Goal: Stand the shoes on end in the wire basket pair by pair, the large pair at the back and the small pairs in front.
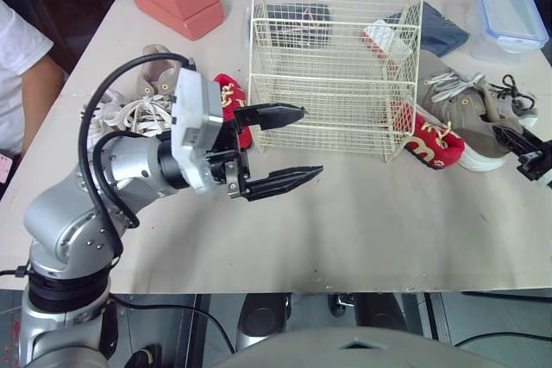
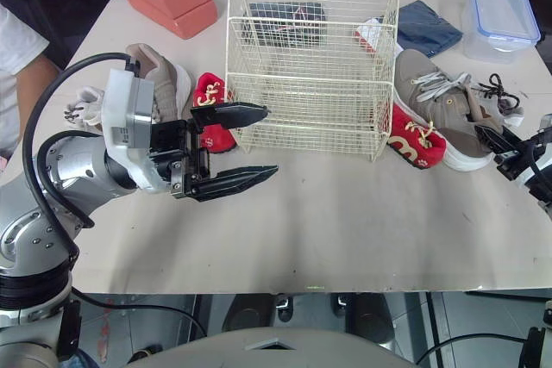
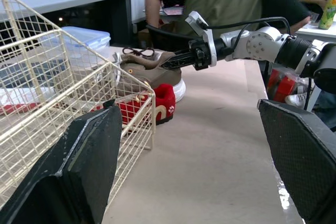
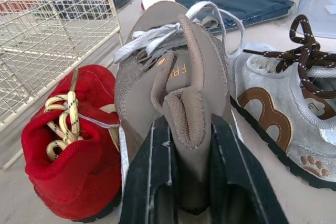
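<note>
Left gripper (image 1: pixel 312 141) wide apart; right gripper (image 4: pixel 189 135) clamped on heel of tan sneaker (image 4: pixel 142 82), toe toward basket (image 2: pixel 302 114).

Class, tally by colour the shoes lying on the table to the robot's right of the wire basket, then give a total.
Red shoe: 1
Taupe shoe: 1
Grey shoe with brown laces: 1
Total: 3

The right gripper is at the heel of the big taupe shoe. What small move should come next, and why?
Probably raise the taupe shoe slightly, heel up. The right gripper pinches its heel, it lies flat on the table beside the wire basket, and no shoe stands in the basket yet.
</note>
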Robot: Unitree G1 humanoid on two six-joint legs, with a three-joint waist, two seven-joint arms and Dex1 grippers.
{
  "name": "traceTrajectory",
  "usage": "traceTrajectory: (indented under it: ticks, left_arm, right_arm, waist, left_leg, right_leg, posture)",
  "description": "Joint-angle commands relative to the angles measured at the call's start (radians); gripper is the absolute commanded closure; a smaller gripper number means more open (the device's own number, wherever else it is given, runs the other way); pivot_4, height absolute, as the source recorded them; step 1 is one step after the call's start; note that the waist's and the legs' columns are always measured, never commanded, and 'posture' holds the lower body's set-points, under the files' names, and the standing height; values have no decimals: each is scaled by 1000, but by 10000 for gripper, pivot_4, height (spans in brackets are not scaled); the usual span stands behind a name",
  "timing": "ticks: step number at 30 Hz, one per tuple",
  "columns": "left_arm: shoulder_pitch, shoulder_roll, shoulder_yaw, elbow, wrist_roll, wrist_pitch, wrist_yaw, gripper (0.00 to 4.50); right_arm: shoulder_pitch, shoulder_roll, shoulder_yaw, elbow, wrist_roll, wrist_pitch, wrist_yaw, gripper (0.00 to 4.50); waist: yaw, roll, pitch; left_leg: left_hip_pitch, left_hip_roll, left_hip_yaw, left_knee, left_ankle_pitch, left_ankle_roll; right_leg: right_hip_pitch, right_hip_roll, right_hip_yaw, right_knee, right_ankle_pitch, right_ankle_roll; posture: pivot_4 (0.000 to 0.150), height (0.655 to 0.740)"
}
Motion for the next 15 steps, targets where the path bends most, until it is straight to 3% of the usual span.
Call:
traceTrajectory:
  ticks: [1, 9, 15]
  left_arm:
    - [-27, 6, -1, -21, -3, -14, -13, 0]
    - [-81, 6, -23, 39, 40, -37, -71, 0]
    - [-140, 48, -13, 118, 74, -60, -187, 0]
  right_arm:
    - [7, 3, -31, -37, -13, -54, -5, 44543]
    - [-12, 24, -144, -123, -17, -210, -86, 44543]
    - [-116, 27, -196, -253, 13, -306, -130, 44543]
  waist:
    - [1, 0, 0]
    - [1, 2, 1]
    - [-11, 2, 2]
  left_leg:
    - [0, 0, 0, 0, 0, 0]
    - [0, 0, 0, 0, 0, 0]
    - [0, 0, 2, 0, 0, -1]
  right_leg:
    - [0, 0, 0, 0, 0, 0]
    - [-1, 0, 0, 0, 0, 0]
    - [-2, 1, 2, 1, 0, 0]
  posture:
    - [1500, 6860]
    - [1500, 6860]
    - [1500, 6860]
